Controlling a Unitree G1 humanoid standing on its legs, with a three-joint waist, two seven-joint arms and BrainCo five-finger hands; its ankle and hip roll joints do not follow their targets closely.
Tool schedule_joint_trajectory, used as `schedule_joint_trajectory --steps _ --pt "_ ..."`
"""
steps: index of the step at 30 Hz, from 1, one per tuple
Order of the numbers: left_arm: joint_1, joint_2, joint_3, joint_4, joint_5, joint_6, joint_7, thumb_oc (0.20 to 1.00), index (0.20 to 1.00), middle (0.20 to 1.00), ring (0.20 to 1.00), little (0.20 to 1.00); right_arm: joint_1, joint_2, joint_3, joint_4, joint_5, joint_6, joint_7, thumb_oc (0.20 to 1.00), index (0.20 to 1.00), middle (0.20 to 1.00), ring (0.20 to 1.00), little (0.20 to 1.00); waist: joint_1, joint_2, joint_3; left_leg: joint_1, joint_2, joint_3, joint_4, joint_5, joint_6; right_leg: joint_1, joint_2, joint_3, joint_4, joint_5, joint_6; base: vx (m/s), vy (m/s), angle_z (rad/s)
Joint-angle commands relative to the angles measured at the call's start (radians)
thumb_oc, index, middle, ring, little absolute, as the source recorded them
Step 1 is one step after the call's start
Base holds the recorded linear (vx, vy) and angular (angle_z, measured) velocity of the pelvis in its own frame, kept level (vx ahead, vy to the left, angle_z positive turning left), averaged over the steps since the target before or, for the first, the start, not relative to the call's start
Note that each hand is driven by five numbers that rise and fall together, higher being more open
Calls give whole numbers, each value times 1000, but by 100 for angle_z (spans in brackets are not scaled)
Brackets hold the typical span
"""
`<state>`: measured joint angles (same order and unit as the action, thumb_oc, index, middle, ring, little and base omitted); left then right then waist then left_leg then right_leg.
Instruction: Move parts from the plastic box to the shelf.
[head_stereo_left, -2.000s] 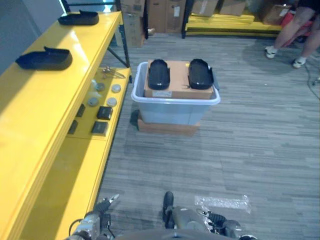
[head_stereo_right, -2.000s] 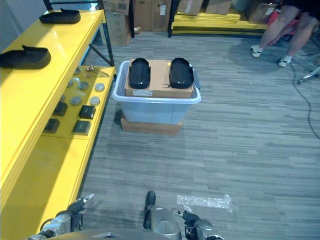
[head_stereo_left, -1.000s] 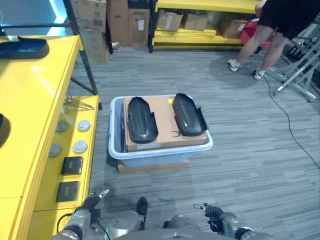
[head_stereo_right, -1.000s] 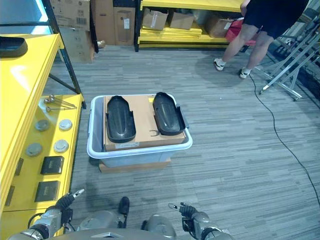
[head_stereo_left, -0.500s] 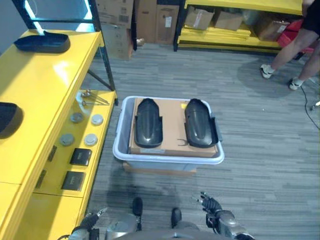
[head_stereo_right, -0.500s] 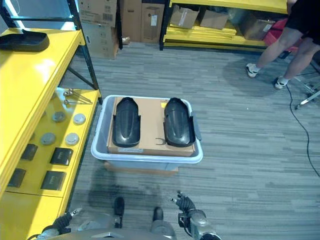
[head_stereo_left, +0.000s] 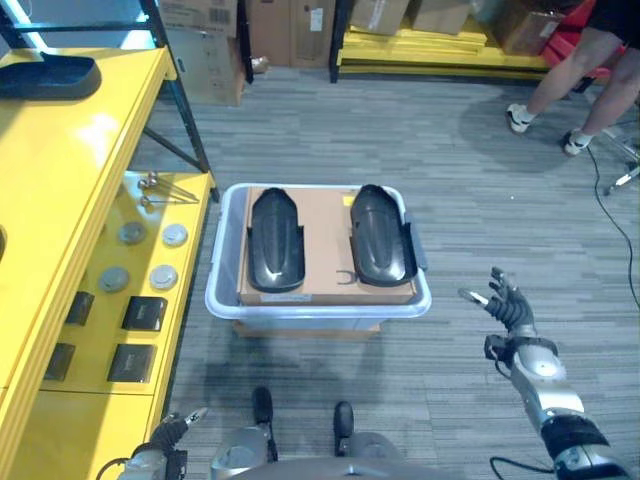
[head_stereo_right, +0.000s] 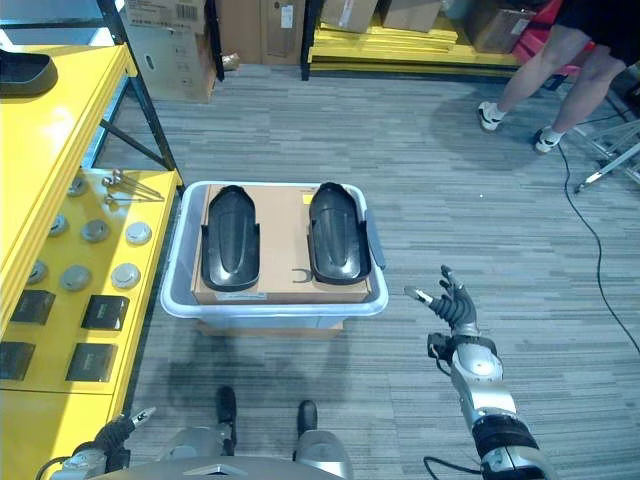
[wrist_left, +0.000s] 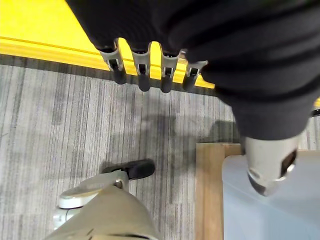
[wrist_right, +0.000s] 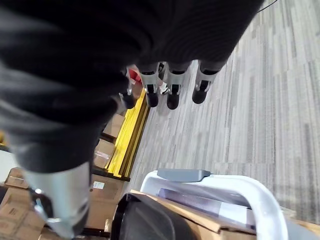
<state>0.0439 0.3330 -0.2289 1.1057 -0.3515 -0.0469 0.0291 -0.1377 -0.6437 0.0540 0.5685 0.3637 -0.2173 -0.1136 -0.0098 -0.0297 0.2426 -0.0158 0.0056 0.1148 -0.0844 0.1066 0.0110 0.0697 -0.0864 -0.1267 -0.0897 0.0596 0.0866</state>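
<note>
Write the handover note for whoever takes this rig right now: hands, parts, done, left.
Right hand: open, empty, raised beside the plastic box, touching nothing.
Left hand: low by the yellow shelf, fingers straight, empty.
Two black parts lie side by side on the cardboard box inside the plastic box.
Done: two similar black parts already lie on the shelf's top level.
Left: grasp each of the two parts and carry it to the shelf.
</note>
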Motion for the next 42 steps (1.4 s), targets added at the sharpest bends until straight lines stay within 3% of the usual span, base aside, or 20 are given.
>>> schedule_joint_trajectory --steps 1,7,11,13,16,21,24,25,26,27,28,32,36,38,39,42 --pt "-86 7 -37 19 -16 -12 -25 1000 1000 1000 1000 1000 -171 -98 34 26 -4 19 -39 1000 1000 1000 1000 1000 40 -1 49 11 64 -36 84 -150 -45 -28 -17 -38 50 -91 3 0 0 0" --pt "-153 9 -113 22 -38 -43 -39 1000 1000 1000 1000 1000 -450 -182 124 193 35 43 -106 1000 1000 1000 1000 1000 84 16 130 -88 53 -83 136 -139 -44 -113 -23 -64 131 -114 -18 -64 4 12" --pt "-173 16 -136 19 -50 -54 -49 1000 1000 1000 1000 1000 -537 -209 149 245 62 55 -139 1000 1000 1000 1000 1000 98 31 166 -125 49 -105 160 -139 -42 -151 -31 -75 169 -123 -23 -60 -1 24" --pt "-187 20 -157 13 -82 -65 -54 1000 1000 1000 1000 1000 -631 -236 193 292 48 120 -165 1000 1000 1000 1000 1000 109 50 211 -155 43 -122 174 -136 -43 -183 -39 -85 191 -128 -29 -57 37 15" --pt "-195 22 -165 9 -95 -69 -56 1000 1000 1000 1000 1000 -671 -245 219 333 -2 170 -162 1000 1000 1000 1000 1000 114 56 226 -168 40 -127 176 -135 -42 -199 -42 -88 195 -127 -29 -35 23 8" --pt "-227 29 -184 -11 -124 -84 -59 1000 1000 1000 1000 1000 -748 -241 342 456 -74 345 -7 1000 1000 1000 1000 1000 126 67 270 -213 31 -135 197 -130 -37 -250 -51 -93 224 -126 -32 -50 18 6" --pt "-242 33 -193 -26 -134 -96 -58 1000 1000 1000 1000 1000 -760 -222 364 544 -95 385 12 1000 1000 1000 1000 1000 136 72 277 -239 29 -137 207 -130 -31 -274 -55 -100 236 -127 -32 -46 -30 2" --pt "-254 36 -201 -37 -136 -97 -59 1000 1000 1000 1000 1000 -764 -209 368 587 -90 431 31 944 944 944 944 944 142 76 277 -259 27 -139 211 -127 -28 -293 -57 -104 245 -129 -33 -61 -53 1" --pt "-259 35 -206 -46 -131 -96 -57 1000 1000 1000 1000 1000 -759 -196 367 612 -98 452 45 573 573 573 573 573 146 80 277 -269 26 -142 215 -125 -26 -303 -57 -108 252 -129 -33 -45 -44 4" --pt "-261 34 -209 -53 -127 -98 -54 1000 1000 1000 1000 1000 -754 -185 366 630 -106 454 55 341 341 341 341 341 148 83 277 -275 25 -144 215 -125 -25 -308 -57 -110 256 -130 -34 -24 -30 7" --pt "-262 34 -213 -58 -121 -102 -53 1000 1000 1000 1000 1000 -748 -174 364 646 -108 468 72 200 200 200 200 200 151 86 277 -279 25 -147 214 -124 -24 -311 -58 -112 257 -130 -35 -15 -27 11" --pt "-268 36 -222 -73 -108 -118 -50 1000 1000 1000 1000 1000 -725 -133 357 680 -65 494 41 200 200 200 200 200 161 96 277 -274 19 -157 204 -122 -22 -304 -61 -120 250 -131 -38 -26 -13 12" --pt "-258 36 -216 -94 -103 -138 -33 1000 1000 1000 1000 1000 -666 -108 300 666 -1 381 -53 200 200 200 200 200 160 105 277 -217 18 -154 176 -123 -27 -252 -66 -127 228 -131 -35 -21 7 0" --pt "-255 39 -205 -101 -69 -127 4 1000 1000 1000 1000 1000 -644 -110 268 640 -9 300 -89 200 200 200 200 200 154 103 273 -177 19 -146 158 -123 -31 -215 -69 -129 207 -126 -31 -7 23 1" --pt "-243 47 -197 -103 -25 -108 74 1000 1000 1000 1000 1000 -608 -116 244 584 -5 222 -96 200 200 200 200 200 145 96 245 -139 24 -135 132 -122 -39 -182 -66 -130 181 -120 -26 -10 37 2" --pt "-225 55 -172 -108 -13 -76 136 1000 1000 1000 1000 1000 -558 -121 227 500 -30 189 -116 200 200 200 200 200 136 83 213 -96 30 -121 108 -122 -46 -144 -62 -129 157 -116 -18 0 0 0"
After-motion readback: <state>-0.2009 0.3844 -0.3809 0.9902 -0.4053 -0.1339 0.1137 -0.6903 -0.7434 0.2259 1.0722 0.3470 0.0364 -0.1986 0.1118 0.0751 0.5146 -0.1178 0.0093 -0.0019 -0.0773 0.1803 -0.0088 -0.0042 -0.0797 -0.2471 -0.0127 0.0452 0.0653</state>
